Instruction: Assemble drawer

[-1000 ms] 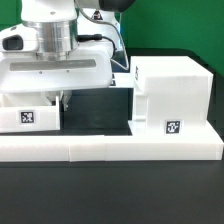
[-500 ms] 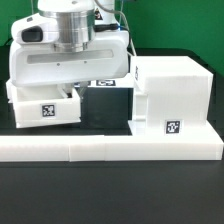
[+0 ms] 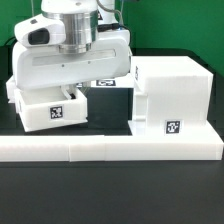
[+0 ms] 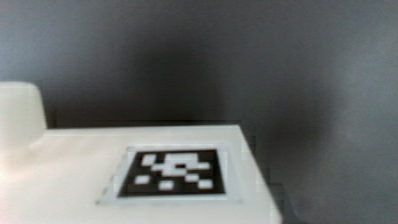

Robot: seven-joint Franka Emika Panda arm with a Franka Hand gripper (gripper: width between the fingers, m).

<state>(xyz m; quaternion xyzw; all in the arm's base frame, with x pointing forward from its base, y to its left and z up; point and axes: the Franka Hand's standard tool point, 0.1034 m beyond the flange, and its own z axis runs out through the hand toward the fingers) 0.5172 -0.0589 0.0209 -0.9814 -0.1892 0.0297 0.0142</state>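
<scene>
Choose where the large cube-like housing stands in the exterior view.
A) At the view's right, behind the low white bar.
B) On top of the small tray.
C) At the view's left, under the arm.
A: the housing stands at the exterior view's right, behind the low white bar, while the small tray is over at the left.

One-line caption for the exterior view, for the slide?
Panda gripper at a tagged white tray, on the exterior view's left of the cube-like housing, low border bar in front.
</scene>
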